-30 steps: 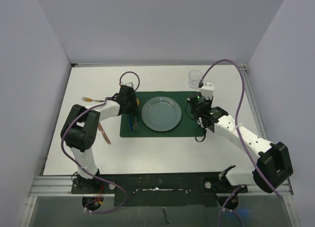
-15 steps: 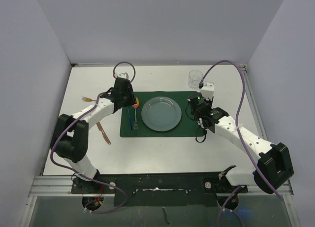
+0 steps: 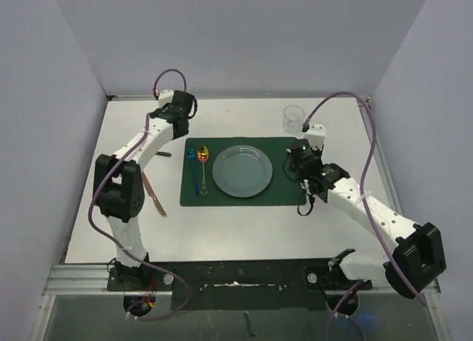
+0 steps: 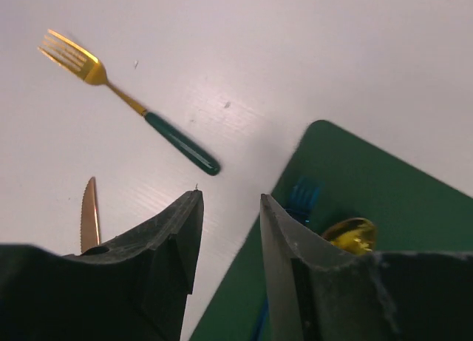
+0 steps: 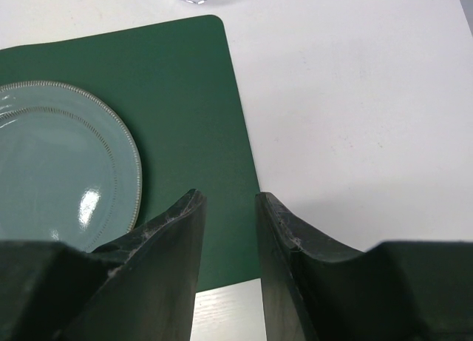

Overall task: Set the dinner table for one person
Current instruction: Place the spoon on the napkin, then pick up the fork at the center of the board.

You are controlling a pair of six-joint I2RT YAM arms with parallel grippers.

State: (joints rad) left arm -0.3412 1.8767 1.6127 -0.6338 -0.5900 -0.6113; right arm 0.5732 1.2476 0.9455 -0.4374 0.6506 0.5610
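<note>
Across the overhead frame's middle: large matte white rectangular dinner table (image 3: 244,230), bearing dark green rectangular placemat (image 3: 284,197) and pale blue round plate (image 3: 242,171). Left gripper (image 4: 230,200), upper left: fingers slightly apart, empty. Right gripper (image 5: 229,197), at placemat's right edge: likewise.

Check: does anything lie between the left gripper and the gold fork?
Nothing visible does. Only bare dinner table separates the open left gripper from the gold fork; the knife lies off to the side.

Robot lab test cell, plain white partition walls (image 3: 244,38) boxing in three sides, white dinner table (image 3: 244,226) with aluminium rail edging (image 3: 77,282), left arm (image 3: 140,145) and right arm (image 3: 369,211) bolted at the near rail, purple cables (image 3: 340,95) looping
</note>
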